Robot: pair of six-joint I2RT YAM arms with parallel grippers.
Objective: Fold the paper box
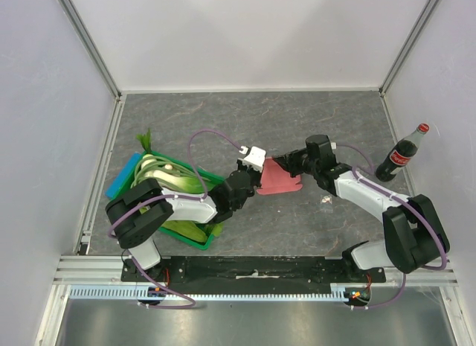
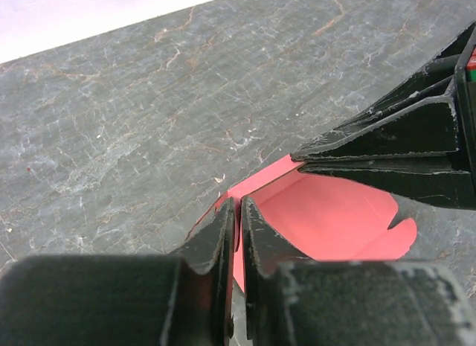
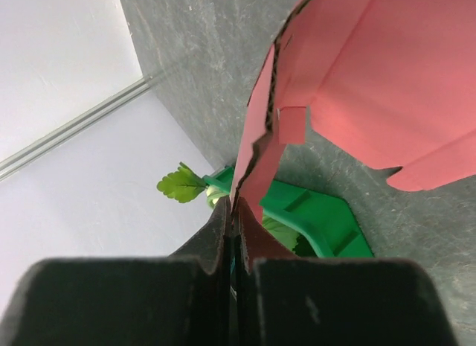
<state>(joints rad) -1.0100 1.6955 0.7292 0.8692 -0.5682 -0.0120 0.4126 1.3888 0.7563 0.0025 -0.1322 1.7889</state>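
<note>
Both clamped on the paper box (image 1: 281, 178): left fingers (image 2: 212, 242) on one edge, right fingers (image 3: 208, 238) on a flap (thin card!). Pulling apart could tear it.

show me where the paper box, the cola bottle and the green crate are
paper box (image 1: 282, 180), top view, on its flat pink panel
cola bottle (image 1: 401, 156), top view, on its red label
green crate (image 3: 327, 225), right wrist view, on its bare green wall

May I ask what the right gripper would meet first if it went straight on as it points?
The right gripper pinches the box; beyond it, probably the green crate, though depth is unclear.
</note>
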